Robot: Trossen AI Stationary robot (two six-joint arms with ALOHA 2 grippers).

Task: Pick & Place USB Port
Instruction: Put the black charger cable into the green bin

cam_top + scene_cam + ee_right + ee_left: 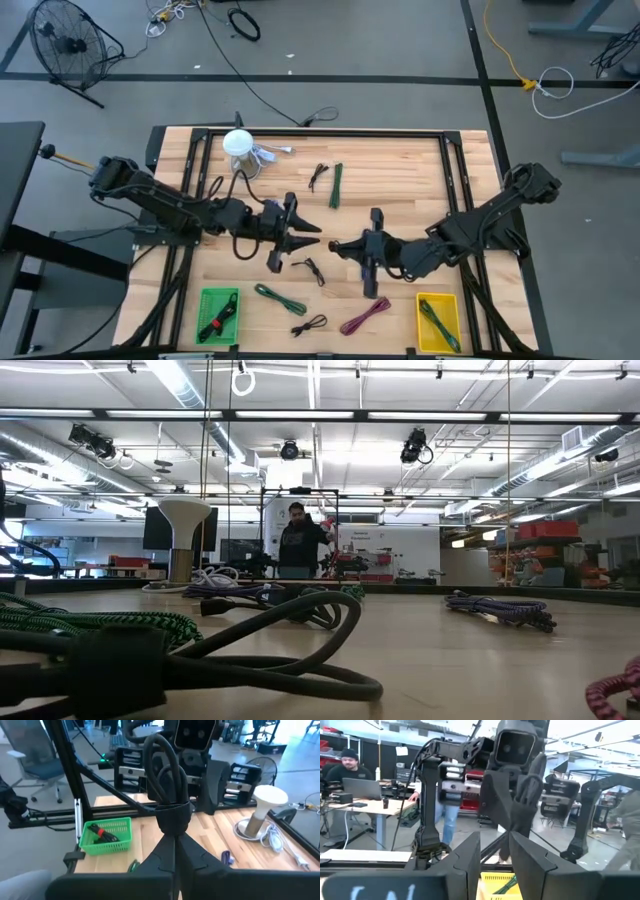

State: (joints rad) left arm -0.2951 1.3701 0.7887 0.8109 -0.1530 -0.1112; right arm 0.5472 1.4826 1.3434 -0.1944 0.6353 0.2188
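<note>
My right gripper (345, 246) hovers over the table's middle, pointing toward the left edge. It is shut on a black coiled cable (165, 770) bound with a black strap. No plug or port of the cable shows. My left gripper (312, 239) faces it from the left at about the same height. It is open, with nothing between its fingers (465, 865), and it stops a little short of the coil (520, 795). Neither gripper shows in the low view. My right gripper pinches the coil at its strapped waist (173, 826) between the tips of its two shut fingers. The fingers come roughly level from the table's right. The loop stands out beyond the fingertips, lifted clear of the table.
A green basket (219, 315) at the near left holds a black and red cable. A yellow basket (438, 322) at the near right holds a green one. Loose cables lie about: green (336, 185), black (312, 270), green (280, 298), pink (365, 315). A white stand (238, 148) is at the far left.
</note>
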